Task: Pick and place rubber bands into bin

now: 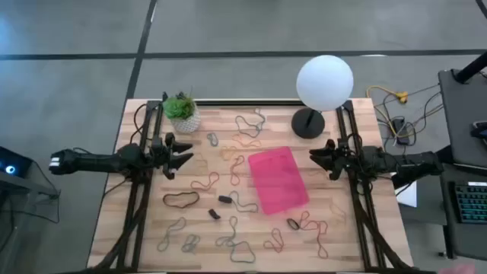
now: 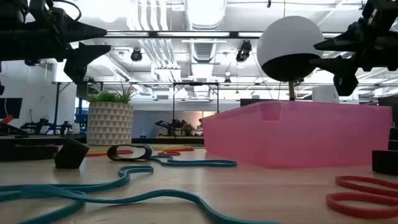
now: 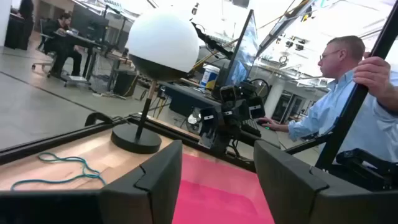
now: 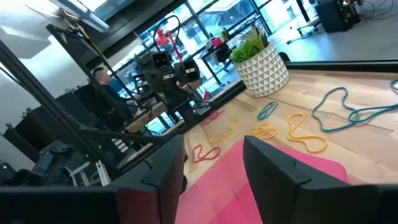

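Many rubber bands lie flat and scattered over the wooden table, among them a dark loop (image 1: 180, 200), red ones (image 1: 313, 225) and a grey-green one (image 1: 251, 122). The pink bin (image 1: 278, 180) rests on its base near the table's middle. My left gripper (image 1: 185, 156) hovers open above the left side, pointing toward the bin. My right gripper (image 1: 314, 157) hovers open above the right side, facing the bin. Both hang high above the table in the low view, the left gripper (image 2: 93, 40) and the right gripper (image 2: 326, 53). Neither touches anything.
A white pot with a green plant (image 1: 183, 113) stands at the far left. A lamp with a white globe (image 1: 324, 82) and dark round base (image 1: 307, 122) stands at the far right. Small dark blocks (image 1: 224, 200) lie among the bands. A person (image 3: 339, 99) sits beyond the table.
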